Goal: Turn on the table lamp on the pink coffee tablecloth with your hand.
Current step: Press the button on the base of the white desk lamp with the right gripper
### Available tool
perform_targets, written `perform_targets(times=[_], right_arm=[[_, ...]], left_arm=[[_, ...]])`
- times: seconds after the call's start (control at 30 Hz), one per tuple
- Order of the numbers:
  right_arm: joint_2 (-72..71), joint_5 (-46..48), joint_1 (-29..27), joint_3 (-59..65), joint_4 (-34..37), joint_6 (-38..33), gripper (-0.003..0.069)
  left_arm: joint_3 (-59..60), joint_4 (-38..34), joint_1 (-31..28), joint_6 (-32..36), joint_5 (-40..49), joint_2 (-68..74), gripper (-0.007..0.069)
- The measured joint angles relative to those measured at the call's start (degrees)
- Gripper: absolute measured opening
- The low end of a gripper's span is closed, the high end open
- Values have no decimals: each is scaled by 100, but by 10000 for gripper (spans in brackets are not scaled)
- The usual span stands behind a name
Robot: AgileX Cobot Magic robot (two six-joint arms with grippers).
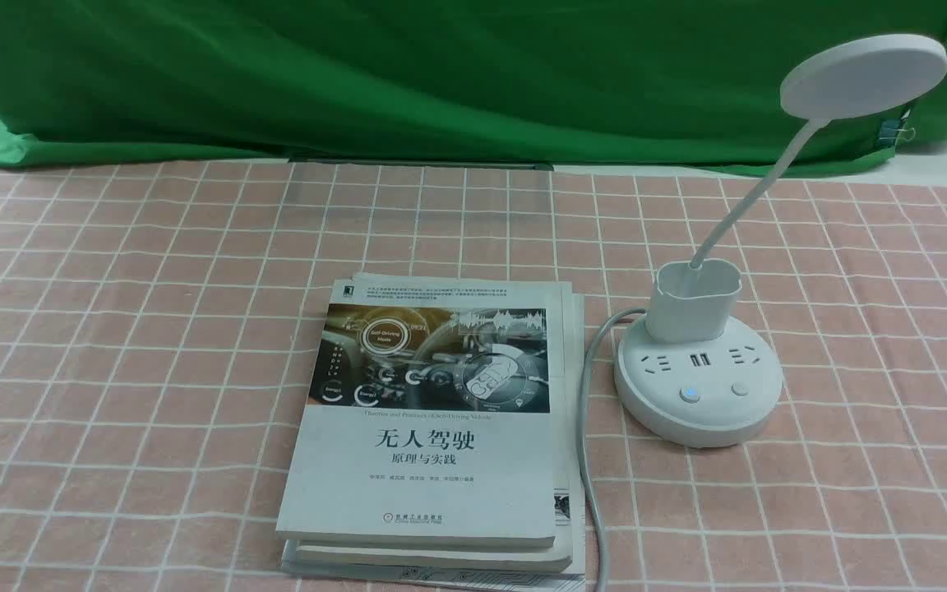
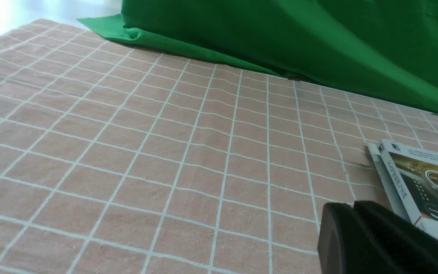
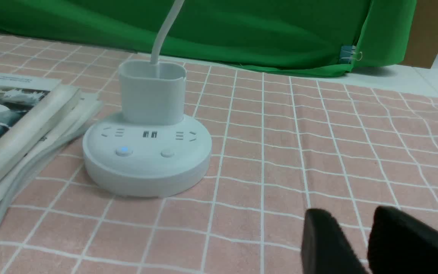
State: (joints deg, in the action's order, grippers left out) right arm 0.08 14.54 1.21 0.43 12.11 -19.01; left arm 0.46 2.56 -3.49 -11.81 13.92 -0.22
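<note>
The white table lamp (image 1: 697,386) stands at the right on the pink coffee tablecloth (image 1: 112,329). Its disc head (image 1: 864,76) sits high on a thin bent neck above the cup-shaped holder (image 1: 694,300). The round base has two buttons; the left button (image 1: 690,394) shows a small blue light. Neither hand shows in the front view. In the right wrist view the lamp base (image 3: 146,160) lies ahead of my right gripper (image 3: 350,217), which is open, empty and apart from it. My left gripper (image 2: 352,207) is shut and empty over the cloth beside the books.
A stack of books (image 1: 441,427) lies in the middle, left of the lamp; its corner shows in the left wrist view (image 2: 420,182). The grey cord (image 1: 588,460) runs from the base along the books to the front edge. A green backdrop cloth (image 1: 441,74) hangs behind.
</note>
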Motion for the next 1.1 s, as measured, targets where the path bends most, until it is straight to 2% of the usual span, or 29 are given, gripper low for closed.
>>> perform_targets(times=[0.97,1.1], right_arm=[[0,-121,0,0,6,0,237],[0,-275,0,0,134,325,237]], left_arm=[[0,0,0,-4,0,0,19],[0,0,0,-4,0,0,19]])
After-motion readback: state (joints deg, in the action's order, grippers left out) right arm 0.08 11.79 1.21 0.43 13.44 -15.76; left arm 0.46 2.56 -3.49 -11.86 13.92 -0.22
